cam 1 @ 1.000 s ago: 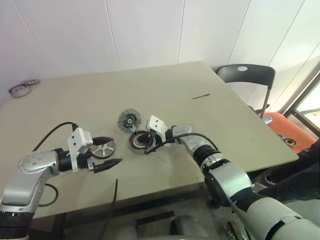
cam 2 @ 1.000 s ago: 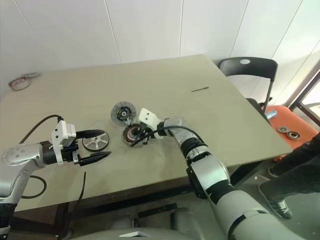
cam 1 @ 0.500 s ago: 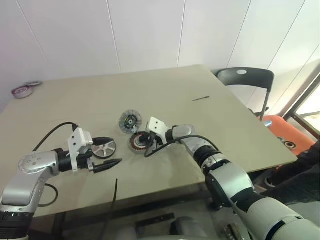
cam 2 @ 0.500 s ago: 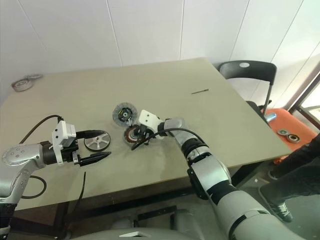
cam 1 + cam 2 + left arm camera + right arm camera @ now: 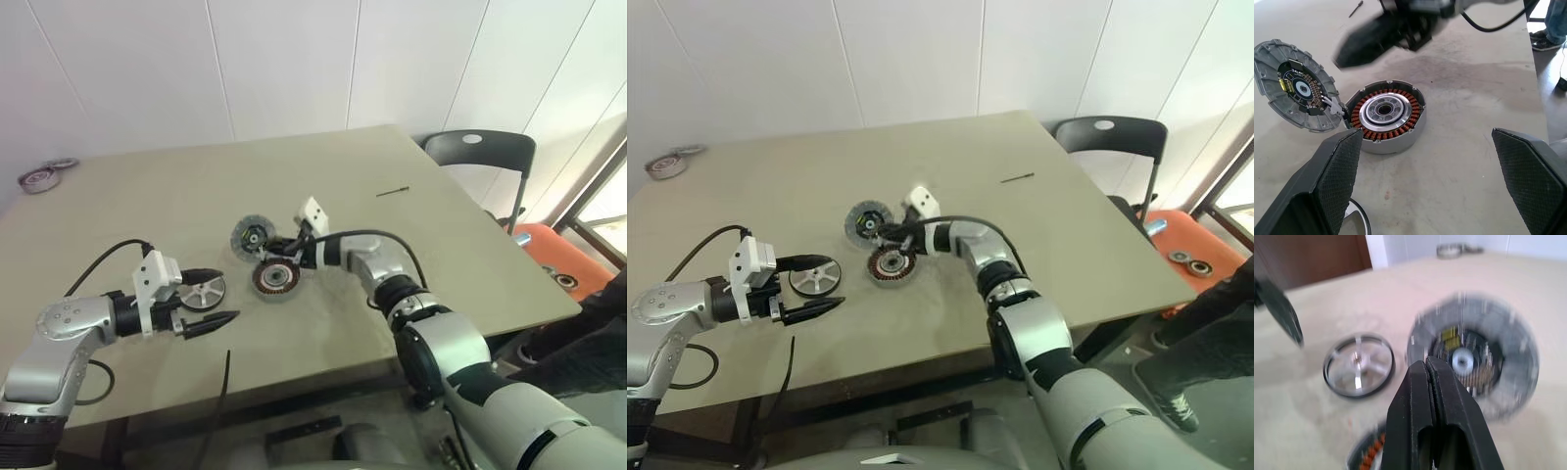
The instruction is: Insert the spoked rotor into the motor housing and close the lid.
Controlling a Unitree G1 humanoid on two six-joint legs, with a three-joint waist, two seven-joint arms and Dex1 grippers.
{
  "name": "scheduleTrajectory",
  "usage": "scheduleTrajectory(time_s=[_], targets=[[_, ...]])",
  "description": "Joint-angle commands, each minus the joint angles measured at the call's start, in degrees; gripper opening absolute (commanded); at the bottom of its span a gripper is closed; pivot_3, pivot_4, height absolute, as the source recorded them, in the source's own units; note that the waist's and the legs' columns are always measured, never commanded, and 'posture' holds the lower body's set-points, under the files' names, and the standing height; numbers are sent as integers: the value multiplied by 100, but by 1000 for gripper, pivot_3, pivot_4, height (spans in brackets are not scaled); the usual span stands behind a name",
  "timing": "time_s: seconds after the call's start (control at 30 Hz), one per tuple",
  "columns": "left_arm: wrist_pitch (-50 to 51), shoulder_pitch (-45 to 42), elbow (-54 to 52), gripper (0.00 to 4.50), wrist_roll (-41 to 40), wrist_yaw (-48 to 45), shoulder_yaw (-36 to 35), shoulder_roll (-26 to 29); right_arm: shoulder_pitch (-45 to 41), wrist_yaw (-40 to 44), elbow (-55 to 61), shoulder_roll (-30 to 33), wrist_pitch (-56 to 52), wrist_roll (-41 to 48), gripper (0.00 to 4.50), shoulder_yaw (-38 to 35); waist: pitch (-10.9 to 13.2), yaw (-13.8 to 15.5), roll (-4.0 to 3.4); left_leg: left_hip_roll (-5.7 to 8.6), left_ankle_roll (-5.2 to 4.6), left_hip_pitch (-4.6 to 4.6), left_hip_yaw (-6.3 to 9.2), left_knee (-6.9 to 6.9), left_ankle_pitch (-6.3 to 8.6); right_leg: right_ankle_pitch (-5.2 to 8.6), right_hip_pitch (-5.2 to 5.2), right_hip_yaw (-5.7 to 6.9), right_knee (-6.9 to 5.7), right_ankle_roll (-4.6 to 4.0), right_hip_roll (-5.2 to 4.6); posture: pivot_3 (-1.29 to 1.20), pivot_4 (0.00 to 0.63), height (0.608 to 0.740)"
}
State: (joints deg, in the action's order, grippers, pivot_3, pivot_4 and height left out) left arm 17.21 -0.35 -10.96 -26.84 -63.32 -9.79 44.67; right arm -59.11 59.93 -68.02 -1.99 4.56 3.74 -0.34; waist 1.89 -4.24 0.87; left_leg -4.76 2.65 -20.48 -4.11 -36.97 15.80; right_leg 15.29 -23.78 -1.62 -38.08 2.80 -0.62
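Lying flat on the tan tabletop (image 5: pixel 411 255): round spoked rotor with silver-white spokes and dark rim (image 5: pixel 203 291), below the wide-open, empty left gripper. Beside it, copper-wound round metal motor housing (image 5: pixel 273 278), touching flat grey disc lid (image 5: pixel 254 236). Hovering above both: right gripper (image 5: pixel 888 235), pinched shut, empty.

On the beige tabletop (image 5: pixel 411 264), the round metal motor housing with copper windings (image 5: pixel 273 278) lies near the middle, and the flat grey metal lid disc (image 5: pixel 253 236) lies just behind it, slightly to its left. The spoked rotor wheel with a dark rim (image 5: pixel 202 291) lies left of the housing, a little apart. A thin dark screwdriver (image 5: pixel 393 190) lies well to the right and farther back, and two round metal parts (image 5: pixel 39 177) sit at the far left corner.
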Motion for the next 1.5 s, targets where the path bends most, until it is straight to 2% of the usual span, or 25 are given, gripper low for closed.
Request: scheduleTrajectory(time_s=[0.03,0.3,0.4,0.47,0.57,0.73,0.9,1.0,1.17,1.5], targets=[[-15,-80,-83,4500,-51,22,-25,3,-34,-28,167,-21,196,-95,34,125,0,0,0,0,0,-1,-1,0,0,0,0,0,0,0,0,0,0,740],[0,-84,-90,4500,-64,12,-43,22,95,-143,76,21,305,-322,34,344,0,0,0,0,0,-2,-1,0,0,6,-2,-1,0,-12,0,0,0,740],[25,-115,-115,4500,-82,49,-59,10,60,177,235,34,76,-103,34,226,0,0,0,0,0,-1,-1,0,0,6,-2,-1,0,-10,0,0,0,740],[104,-71,-184,4500,-169,86,-108,-14,122,898,785,107,-325,155,34,254,2,0,-1,0,0,-2,-1,0,0,1,-2,-1,0,-3,0,0,0,740],[210,51,-279,4500,-252,103,-182,11,390,1520,1569,351,-717,225,34,474,2,10,0,0,0,-7,-1,0,0,-1,-5,0,0,2,0,0,0,740],[592,375,-569,4500,-471,379,-414,20,537,1497,1827,992,-762,86,34,573,2,17,1,0,0,-5,-1,-1,0,7,-5,0,1,-11,-1,0,0,740],[556,882,-869,4500,-513,654,-554,-191,498,1444,1727,1545,-600,120,34,506,5,1,-3,1,0,-5,-7,1,0,11,-9,-5,2,-18,-2,0,0,740],[536,990,-974,4500,-527,766,-598,-264,502,1441,1635,1577,-550,161,635,498,5,-16,-3,-2,0,-5,-9,6,0,11,-17,-11,-1,-18,4,0,0,740],[521,939,-962,4500,-536,813,-663,-214,518,1347,1684,1402,-653,108,2232,623,6,-9,-5,-3,0,-4,-11,5,0,11,-18,-13,-4,-19,6,0,0,740],[517,1140,-1036,4500,-548,893,-911,-178,547,1679,1928,1499,-849,167,2232,756,7,6,-5,0,0,-14,-17,5,0,12,-27,-18,1,-20,3,0,0,740]])
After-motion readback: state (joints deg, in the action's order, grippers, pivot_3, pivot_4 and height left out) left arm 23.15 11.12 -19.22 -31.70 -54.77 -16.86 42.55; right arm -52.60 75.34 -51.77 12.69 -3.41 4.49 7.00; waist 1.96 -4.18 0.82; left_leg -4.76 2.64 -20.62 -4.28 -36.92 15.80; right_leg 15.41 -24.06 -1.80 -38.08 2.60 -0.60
